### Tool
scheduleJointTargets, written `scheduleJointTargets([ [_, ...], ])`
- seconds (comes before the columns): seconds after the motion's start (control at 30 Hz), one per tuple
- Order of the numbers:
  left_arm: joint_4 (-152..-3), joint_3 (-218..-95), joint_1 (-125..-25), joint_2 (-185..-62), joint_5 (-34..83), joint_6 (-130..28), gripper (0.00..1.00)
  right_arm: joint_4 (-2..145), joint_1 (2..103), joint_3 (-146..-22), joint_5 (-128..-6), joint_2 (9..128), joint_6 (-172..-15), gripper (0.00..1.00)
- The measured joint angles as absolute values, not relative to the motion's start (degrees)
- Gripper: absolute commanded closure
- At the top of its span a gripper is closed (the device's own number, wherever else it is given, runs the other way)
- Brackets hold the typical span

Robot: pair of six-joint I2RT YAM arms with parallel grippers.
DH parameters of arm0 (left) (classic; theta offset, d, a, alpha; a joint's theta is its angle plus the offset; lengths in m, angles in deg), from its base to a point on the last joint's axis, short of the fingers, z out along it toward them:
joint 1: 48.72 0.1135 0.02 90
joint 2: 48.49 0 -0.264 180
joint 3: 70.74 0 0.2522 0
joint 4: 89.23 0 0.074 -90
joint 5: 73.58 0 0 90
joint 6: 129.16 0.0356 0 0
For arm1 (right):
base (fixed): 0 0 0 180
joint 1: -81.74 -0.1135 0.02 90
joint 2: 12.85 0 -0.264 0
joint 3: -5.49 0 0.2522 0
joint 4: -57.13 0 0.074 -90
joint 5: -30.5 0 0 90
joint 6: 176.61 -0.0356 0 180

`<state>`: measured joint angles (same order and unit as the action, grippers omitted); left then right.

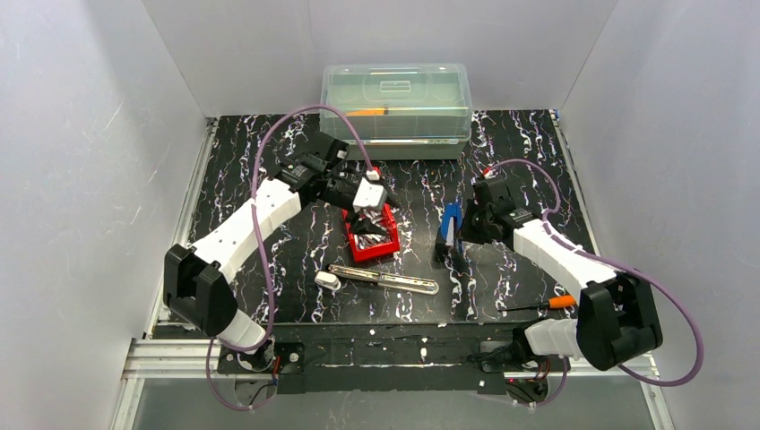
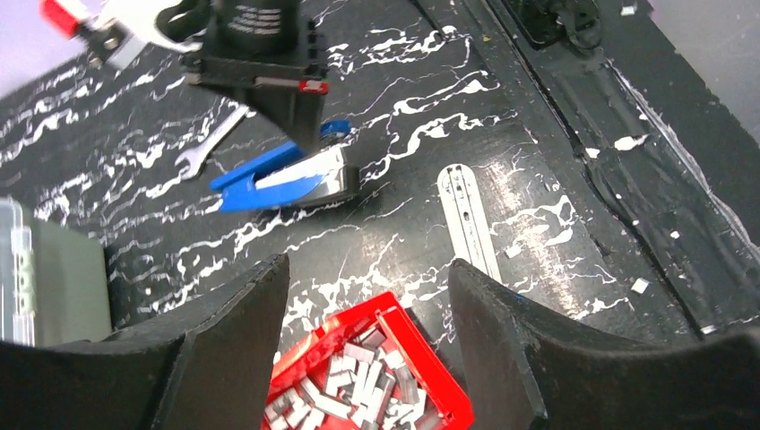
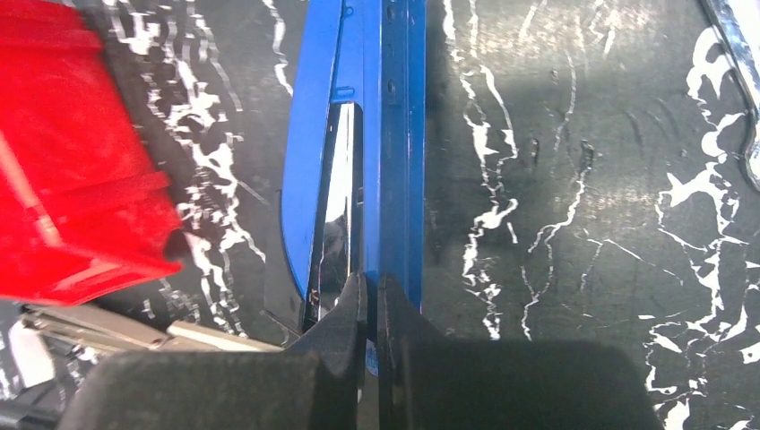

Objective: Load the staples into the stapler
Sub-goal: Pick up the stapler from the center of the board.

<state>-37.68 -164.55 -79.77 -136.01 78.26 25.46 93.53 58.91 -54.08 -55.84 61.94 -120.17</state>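
The blue stapler (image 1: pixel 447 229) lies opened on the black mat right of centre; the right wrist view shows its blue shell and shiny metal channel (image 3: pixel 394 134). My right gripper (image 3: pixel 372 287) is shut on a thin blue wall at the stapler's near end (image 1: pixel 459 236). The staples (image 2: pixel 358 381) are a heap of short silvery strips in a small red tray (image 1: pixel 391 243). My left gripper (image 2: pixel 369 266) hangs open just above that tray (image 2: pixel 430 354) with nothing between its fingers, and the top view shows this gripper (image 1: pixel 366 213) over the tray's far end.
A long metal strip (image 1: pixel 385 279) with a white end piece (image 1: pixel 329 280) lies in front of the tray. An orange-handled screwdriver (image 1: pixel 551 303) lies near the right arm's base. A clear lidded box (image 1: pixel 394 107) stands at the back. A small wrench (image 2: pixel 206 148) lies beyond the stapler.
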Motion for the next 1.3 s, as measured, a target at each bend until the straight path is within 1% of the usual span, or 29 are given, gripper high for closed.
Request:
scheduleJointTargets([
  [0.13, -37.86, -162.63, -82.46, -135.36, 77.37, 31.19, 0.36, 93.96, 58.85, -54.99, -59.18, 59.6, -120.11, 0.99],
  [0.3, -41.36, -156.73, -85.63, -133.91, 74.9, 37.04, 0.36, 95.1, 58.85, -56.57, -65.24, 59.12, -122.51, 0.99],
  [0.5, -57.79, -146.63, -90.13, -130.57, 67.75, 38.55, 0.35, 95.34, 59.33, -62.29, -73.1, 60.1, -126.47, 0.99],
  [0.63, -67.85, -144.92, -91.09, -130.57, 63.42, 38.92, 0.35, 93.15, 60.49, -62.51, -78.04, 60.98, -129.59, 0.99],
  [0.8, -75.28, -144.86, -91.25, -130.68, 60.21, 39.19, 0.35, 90.55, 61.54, -62.29, -83.49, 62.35, -133.53, 0.99],
  [0.9, -75.76, -144.86, -91.33, -130.72, 59.27, 40.17, 0.35, 88.15, 61.89, -61.79, -86.53, 62.37, -136.06, 0.99],
  [1.13, -70.67, -144.86, -91.33, -130.98, 58.96, 44.45, 0.37, 83.78, 61.91, -60.98, -90.48, 62.37, -139.62, 0.99],
  [1.2, -69.4, -144.86, -91.33, -131.12, 58.88, 45.37, 0.39, 83.62, 61.93, -60.98, -91.01, 62.37, -139.86, 0.99],
  [1.3, -69.53, -144.86, -91.33, -131.47, 58.61, 45.94, 0.49, 83.12, 62.06, -60.98, -91.77, 62.37, -140.15, 0.99],
])
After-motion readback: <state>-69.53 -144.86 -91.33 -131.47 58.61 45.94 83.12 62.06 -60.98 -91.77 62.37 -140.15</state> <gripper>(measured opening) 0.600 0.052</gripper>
